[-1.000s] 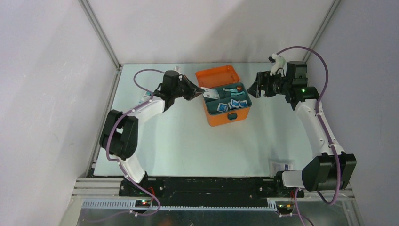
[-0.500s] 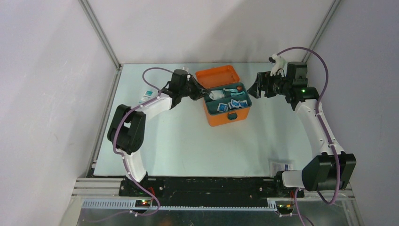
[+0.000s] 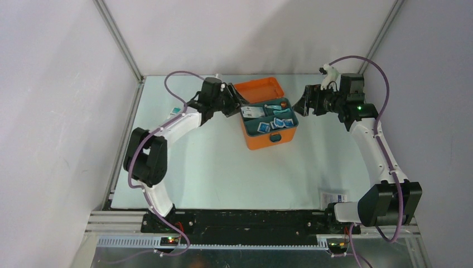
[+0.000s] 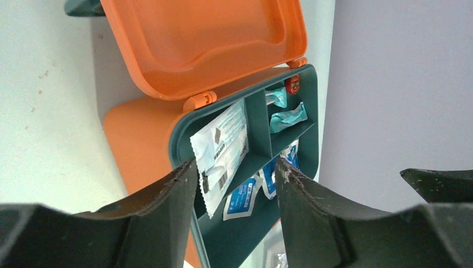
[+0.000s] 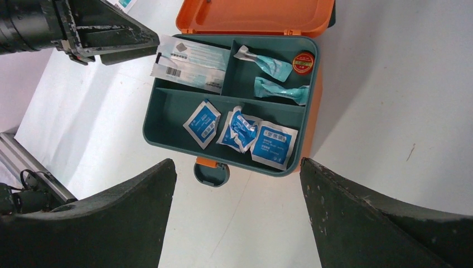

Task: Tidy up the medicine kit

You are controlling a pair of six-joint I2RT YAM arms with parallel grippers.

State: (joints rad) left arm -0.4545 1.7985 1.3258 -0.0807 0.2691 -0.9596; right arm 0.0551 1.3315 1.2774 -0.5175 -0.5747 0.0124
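The medicine kit [image 3: 270, 139] sits open at the far middle of the table [image 3: 223, 167], its lid tipped back and the small teal latch [image 5: 211, 173] facing the arms. A dark teal tray [image 5: 151, 114] fills the box and hides whatever lies beneath. In the tray's far left compartment lies a flat white packet [image 5: 192, 62], one end sticking out over the rim. The long near compartment holds four blue sachets [image 5: 240, 129]. The far right compartments hold two crumpled teal wrappers [image 5: 268, 64] and a small red round thing [image 5: 303, 62]. The print on all of them is too small to read.

The left hand [image 4: 235, 167] is at the kit's left rim with its fingers parted and the packet's overhanging end just past their tips. It grips nothing, though I cannot tell whether a tip touches the packet. The right hand [image 5: 235, 164] hangs above the kit's right side, spread wide and holding nothing.

Behind the lid a dark teal object [image 4: 81, 6] is cut off by the picture's edge. A small white and teal item [image 3: 175, 111] near the left arm is partly hidden. A white leaflet [image 3: 333, 196] lies by the right arm's base.

The table is pale and slightly scuffed, closed in by plain white walls with metal posts at the corners.
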